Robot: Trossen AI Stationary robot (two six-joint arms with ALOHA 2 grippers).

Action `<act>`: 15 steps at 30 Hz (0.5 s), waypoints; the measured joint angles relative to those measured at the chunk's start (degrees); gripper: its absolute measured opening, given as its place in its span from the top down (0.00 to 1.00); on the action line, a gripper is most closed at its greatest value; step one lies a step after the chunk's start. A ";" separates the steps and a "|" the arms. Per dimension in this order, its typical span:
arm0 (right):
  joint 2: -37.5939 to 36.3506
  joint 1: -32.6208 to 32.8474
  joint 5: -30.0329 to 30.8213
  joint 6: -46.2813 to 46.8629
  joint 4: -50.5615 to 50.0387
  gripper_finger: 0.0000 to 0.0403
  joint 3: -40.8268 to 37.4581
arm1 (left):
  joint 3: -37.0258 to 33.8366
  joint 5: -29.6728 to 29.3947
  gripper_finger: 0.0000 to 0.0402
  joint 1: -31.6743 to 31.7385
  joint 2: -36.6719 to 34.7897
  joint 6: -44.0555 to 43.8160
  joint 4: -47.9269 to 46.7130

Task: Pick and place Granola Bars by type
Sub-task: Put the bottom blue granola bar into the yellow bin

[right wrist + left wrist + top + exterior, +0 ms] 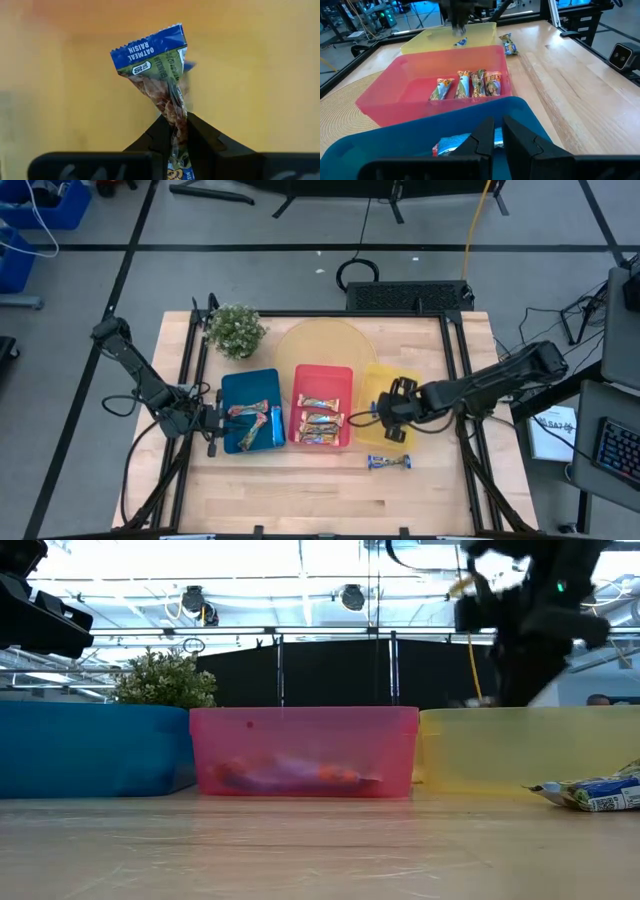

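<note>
Right tool (174, 131) pinched tight on a blue-white oatmeal raisin bar (155, 70) — the wrapper sticks out past the fingertips, over the yellow tray (372, 438). Left tool (496, 134) hangs over the blue tray (232, 388), fingers nearly together, nothing between them; the bars in that tray (252, 422) lie just below it. Four reddish-green bars (466, 86) sit side by side in the red tray (322, 372). One blue-white bar (389, 462) lies on the worktop (300, 490) — just beside the yellow tray, near the right tool.
</note>
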 joint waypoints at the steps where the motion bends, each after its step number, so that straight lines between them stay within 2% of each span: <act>1: -0.01 -0.56 -1.58 -0.27 2.06 0.89 -1.77 | 0.00 0.00 0.89 -0.01 -0.02 0.00 0.01; 7: -0.02 -1.75 -5.70 -0.04 11.03 0.89 -8.83 | 0.00 -0.02 0.89 0.02 -0.02 0.00 0.01; 15: -0.04 -1.74 -7.16 0.57 11.51 0.86 -10.59 | 0.00 -0.02 0.89 0.02 0.00 0.00 0.01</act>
